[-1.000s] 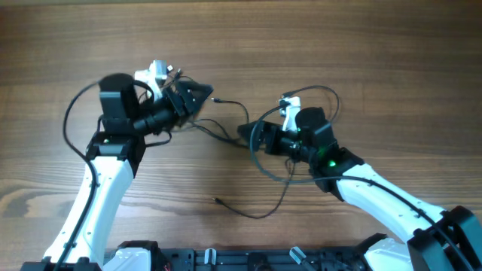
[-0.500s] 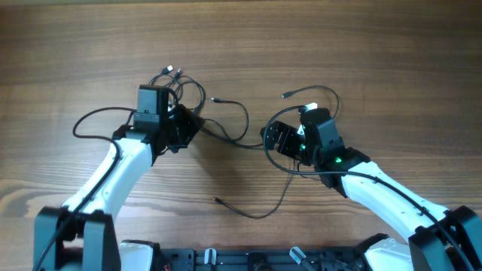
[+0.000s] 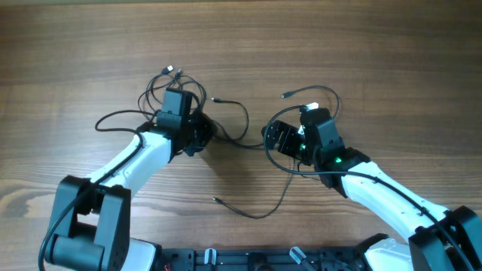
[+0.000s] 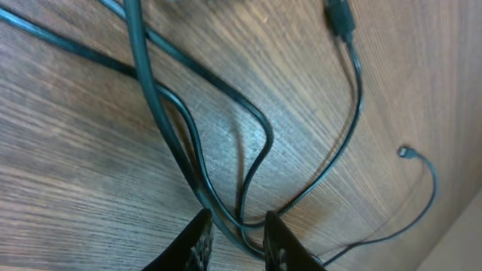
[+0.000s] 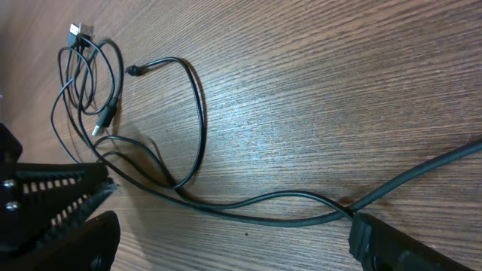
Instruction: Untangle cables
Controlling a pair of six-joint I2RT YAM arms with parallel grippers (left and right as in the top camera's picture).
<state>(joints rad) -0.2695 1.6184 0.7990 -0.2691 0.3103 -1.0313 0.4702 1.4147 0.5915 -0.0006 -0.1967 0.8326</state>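
Cables [image 4: 144,68] lay looped mid-desk [image 3: 376,45] between the arms, left tool [image 4: 239,237] narrowly apart astride several strands, right tool [image 5: 233,207] wide apart over two strands; closing on the whole bunch and pulling risked tightening the tangle.

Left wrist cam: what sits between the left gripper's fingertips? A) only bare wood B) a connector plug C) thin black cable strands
C: the cables run down through the gap between the fingertips of the left gripper, which stand apart around them; the plug lies well away near the top edge.
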